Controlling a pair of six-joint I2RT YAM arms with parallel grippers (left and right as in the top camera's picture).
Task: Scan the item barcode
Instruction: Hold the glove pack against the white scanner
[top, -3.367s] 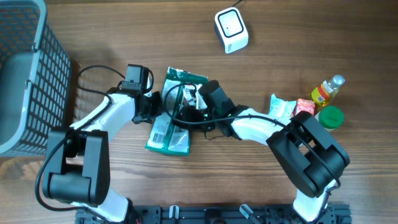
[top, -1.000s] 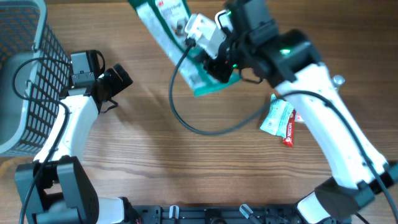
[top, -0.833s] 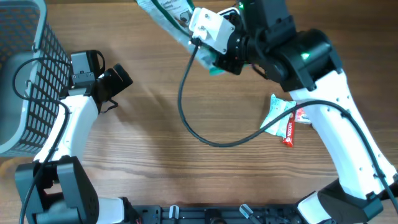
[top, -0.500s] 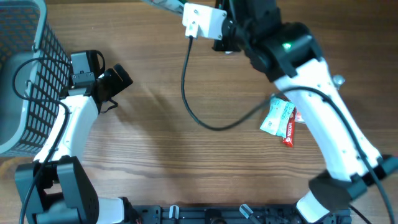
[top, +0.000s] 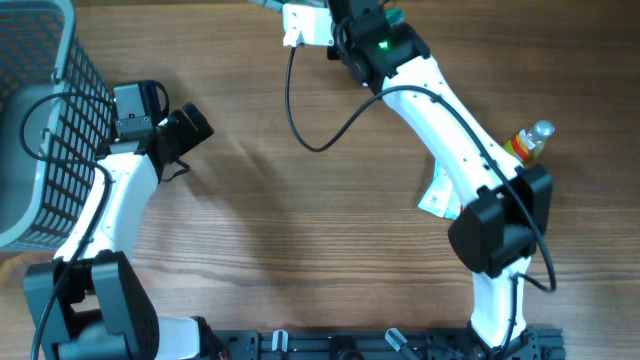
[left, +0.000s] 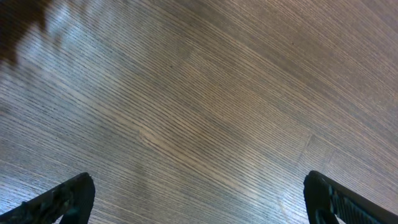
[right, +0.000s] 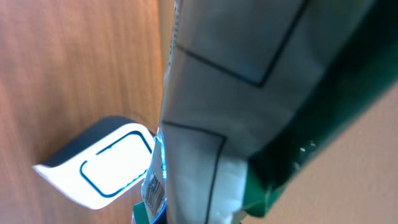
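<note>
From overhead, my left gripper (top: 190, 128) hangs released, jaws spread wide, over bare worktop (top: 250, 250) beside the basket (top: 50, 120). My right gripper (top: 340, 15) is at the far edge, clenched on the packet (top: 265, 4), of which only a corner shows.

In the left wrist view there is only wood grain between my fingertips (left: 62, 196).

In the right wrist view the green-and-white packet fills the frame, just in front of the white scanner (right: 102, 168), with a small barcode (right: 152, 190) near its lower end.

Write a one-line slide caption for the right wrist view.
Right wrist view: green-and-white package held close to the white scanner standing on the wooden table.
</note>
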